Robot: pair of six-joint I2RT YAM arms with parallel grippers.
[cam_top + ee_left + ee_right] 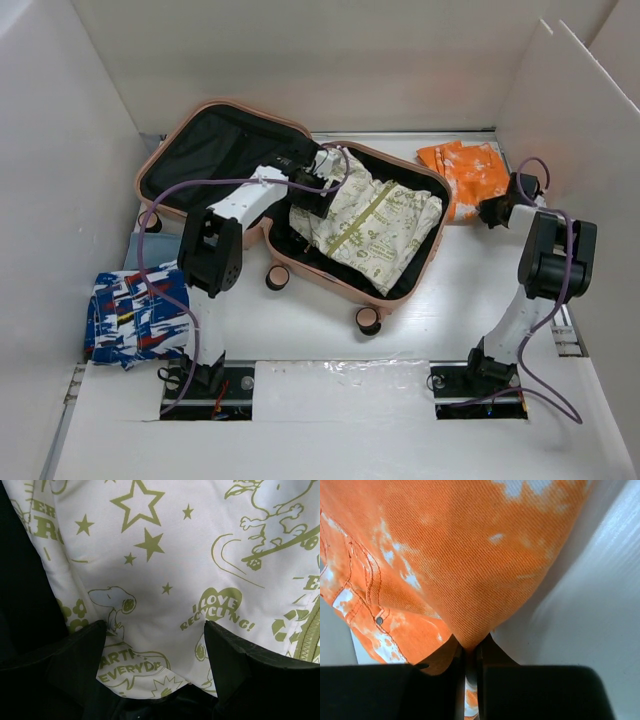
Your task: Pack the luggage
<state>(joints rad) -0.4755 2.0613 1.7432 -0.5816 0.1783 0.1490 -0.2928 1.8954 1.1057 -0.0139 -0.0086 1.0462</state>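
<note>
The salmon-pink luggage (150, 165) lies open at the table's middle, black lining showing. A white cloth with green cartoon print (370, 225) lies in its right half. My left gripper (310, 190) is open over the cloth's left edge; the left wrist view shows the cloth (165, 555) between the spread fingers (235, 655). An orange-and-white bleached garment (465, 175) lies on the table right of the luggage. My right gripper (492, 210) is shut on its near right edge; the right wrist view shows the orange fabric (470, 570) pinched between the fingers (492, 652).
A blue, white and red patterned garment (135, 315) lies folded at the left near the left arm's base. White walls enclose the table on the left, back and right. The luggage's wheels (368, 320) face the near side.
</note>
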